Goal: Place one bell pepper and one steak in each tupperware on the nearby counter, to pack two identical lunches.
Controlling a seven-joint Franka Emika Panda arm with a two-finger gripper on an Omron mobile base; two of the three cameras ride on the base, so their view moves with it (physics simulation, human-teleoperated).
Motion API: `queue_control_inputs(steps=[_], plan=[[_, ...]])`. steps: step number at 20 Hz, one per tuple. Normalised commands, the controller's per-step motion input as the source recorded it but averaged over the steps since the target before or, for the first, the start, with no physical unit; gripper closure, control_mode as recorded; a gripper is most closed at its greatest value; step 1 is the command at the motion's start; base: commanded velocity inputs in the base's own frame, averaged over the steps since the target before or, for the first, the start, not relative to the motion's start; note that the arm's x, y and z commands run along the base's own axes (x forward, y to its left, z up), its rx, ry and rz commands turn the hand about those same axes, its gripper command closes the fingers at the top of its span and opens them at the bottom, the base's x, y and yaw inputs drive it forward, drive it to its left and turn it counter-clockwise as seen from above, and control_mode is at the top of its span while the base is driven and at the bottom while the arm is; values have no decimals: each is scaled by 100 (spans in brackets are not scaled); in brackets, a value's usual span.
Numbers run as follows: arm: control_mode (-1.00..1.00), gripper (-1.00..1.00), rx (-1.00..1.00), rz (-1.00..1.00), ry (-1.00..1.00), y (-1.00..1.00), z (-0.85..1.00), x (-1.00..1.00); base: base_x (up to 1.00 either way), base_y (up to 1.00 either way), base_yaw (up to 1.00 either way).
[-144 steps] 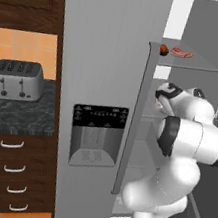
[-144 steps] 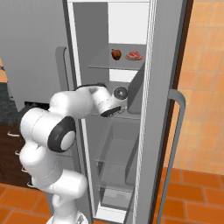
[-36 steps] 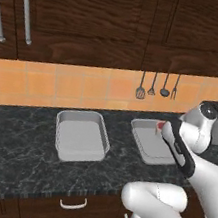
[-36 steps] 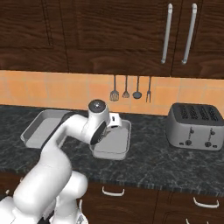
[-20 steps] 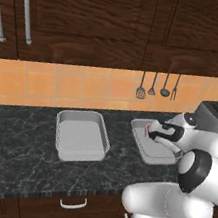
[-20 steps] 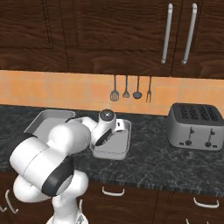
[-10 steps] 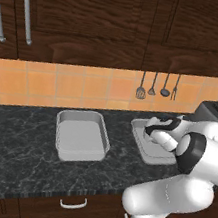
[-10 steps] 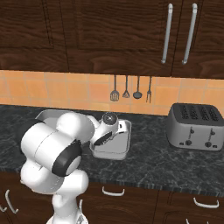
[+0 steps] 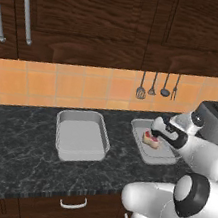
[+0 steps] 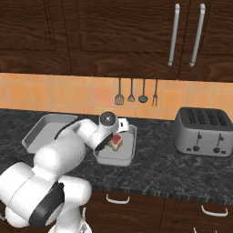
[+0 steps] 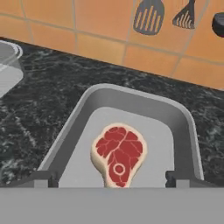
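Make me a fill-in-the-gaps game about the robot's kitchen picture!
1. The pink-red steak with a white fat edge lies inside a light-grey ____.
2. The other light-grey tupperware tray holds ____.
3. The open gripper hangs just over the ____.
4. The silver four-slot toaster stands on the black ____.

Missing words: tray; nothing; steak; counter

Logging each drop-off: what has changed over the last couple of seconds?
The claw came down into the right tray and opened, letting go of the steak, which now lies flat on the tray floor. The left tray and toaster stayed where they were.
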Motion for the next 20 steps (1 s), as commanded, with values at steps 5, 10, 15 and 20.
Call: queue_control_inputs(steps=[5,10,15,20], plan=[[-100,-100,-3,-28,0,70,79,-72,0,0,0],[-100,-100,8,-47,0,55,43,-100,0,0,0],[-100,-100,12,-15,5,8,31,-99,0,0,0],[-100,-100,2,22,0,-21,1,-95,0,0,0]])
